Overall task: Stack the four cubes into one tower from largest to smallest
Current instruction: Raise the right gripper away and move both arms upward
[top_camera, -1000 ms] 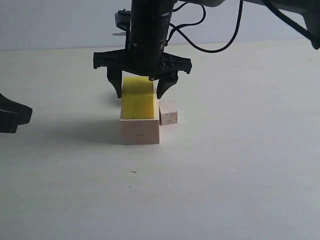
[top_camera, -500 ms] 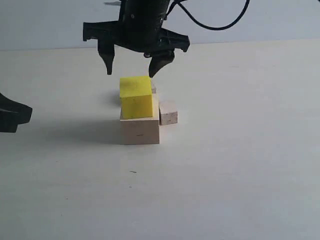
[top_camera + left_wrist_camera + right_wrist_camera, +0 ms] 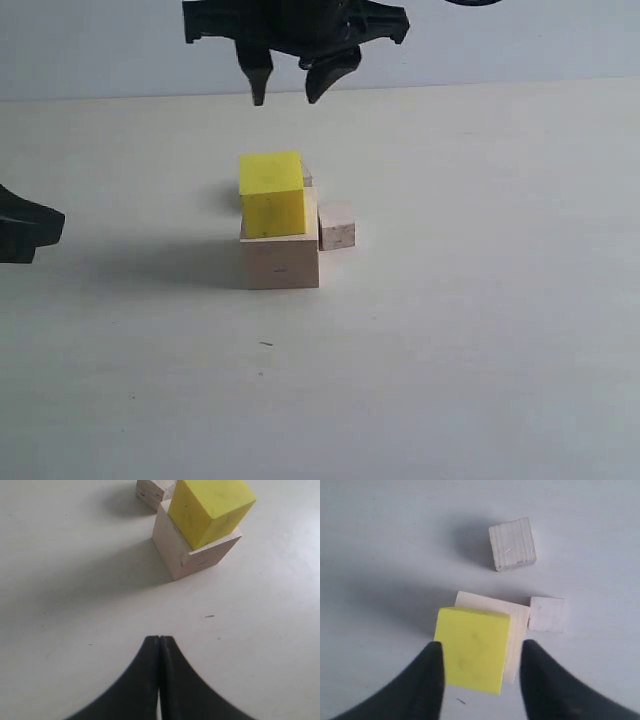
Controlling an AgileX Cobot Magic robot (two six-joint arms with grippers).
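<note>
The yellow cube (image 3: 271,195) is seen resting on the large cube (image 3: 280,262), which stands on the table (image 3: 480,330). A two-block column is thus formed near the middle of the exterior view. The yellow cube is set toward the left side of the large cube's top there, so a narrow strip of pale wood is left bare on the right. In the left wrist view the yellow cube (image 3: 210,510) is shown turned slightly against the large cube (image 3: 185,555) below it.

The smallest cube (image 3: 337,225) is found on the table just beside the right face of the large cube; whether the two touch cannot be told. The small cube (image 3: 307,177) is placed behind the column and is mostly hidden in the exterior view, with only a corner shown. In the right wrist view it is seen whole (image 3: 512,544), apart from the column, while the smallest cube (image 3: 547,614) lies close against the large cube (image 3: 517,625).

The right gripper (image 3: 288,92) is held in the air above the column, clear of the yellow cube (image 3: 472,647). Its jaws are partly open and nothing is held between them (image 3: 481,644).

The left gripper (image 3: 40,228) is held in the air at the left edge of the exterior view, well apart from the cubes. Its jaws are pressed together with nothing between them (image 3: 159,642).
</note>
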